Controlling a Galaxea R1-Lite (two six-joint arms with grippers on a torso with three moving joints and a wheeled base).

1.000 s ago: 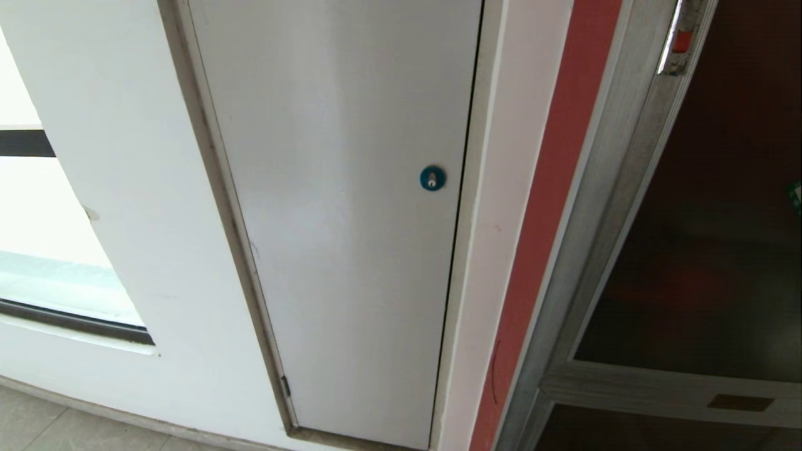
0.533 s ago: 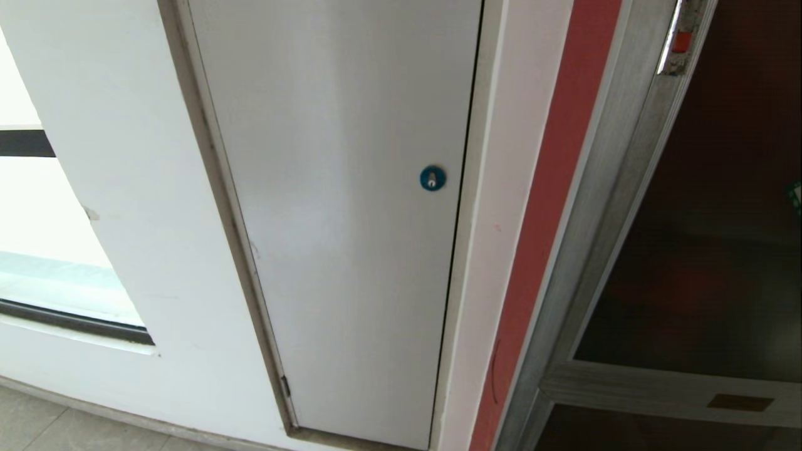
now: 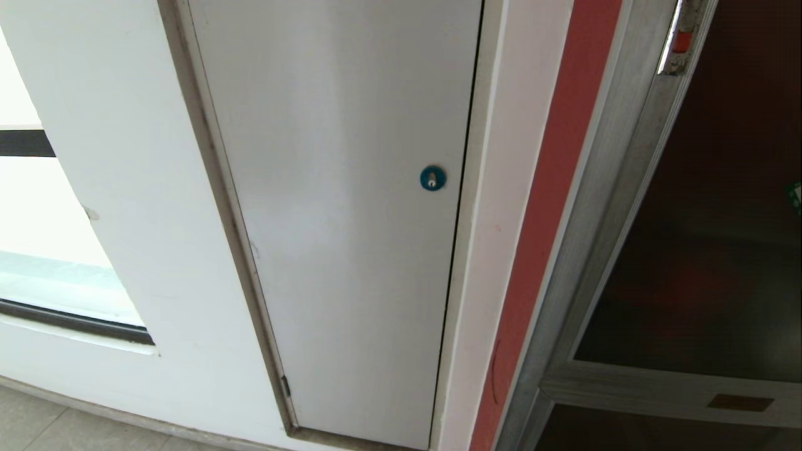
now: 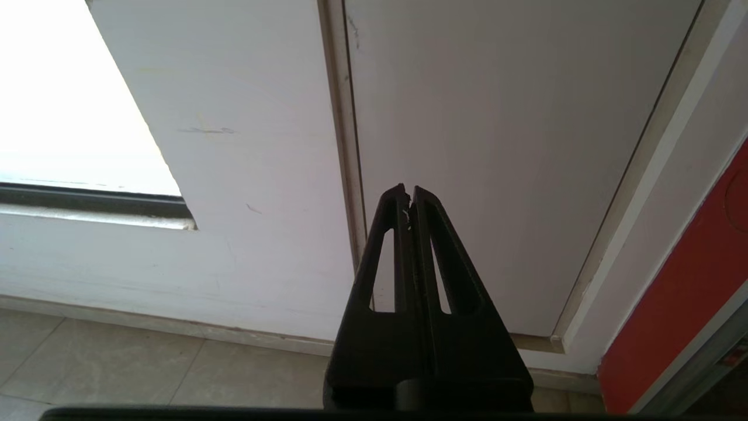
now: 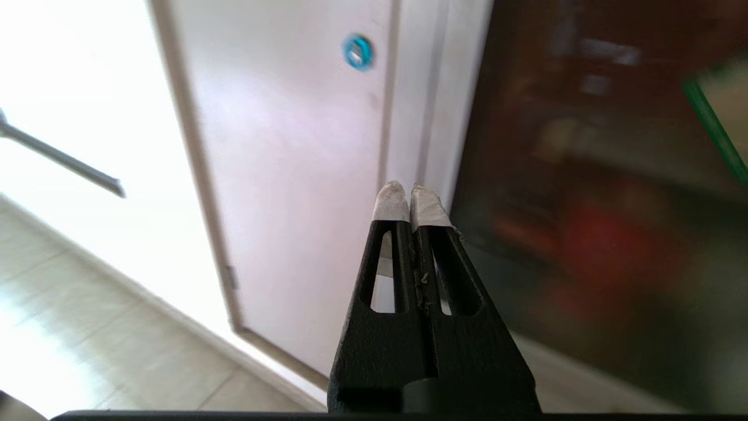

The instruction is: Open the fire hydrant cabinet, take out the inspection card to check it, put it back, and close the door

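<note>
From the head camera I see the grey-white door (image 3: 338, 219) with its blue lock (image 3: 432, 178) filling the middle; the fire hydrant cabinet (image 3: 601, 207) sits far right, door (image 3: 708, 238) not yet opened. Left wrist: left gripper (image 4: 408, 191), fingers pressed together, empty, in the air before the door. Right wrist: right gripper (image 5: 411, 192), fingers together, empty, facing the dark glass. Next I'd say reach the red latch (image 3: 682, 41).

fire hydrant cabinet (image 3: 633, 207) cropped at right edge, door (image 5: 596, 193) blurred (contents unreadable), sticker (image 3: 796, 195) mostly cut off
</note>
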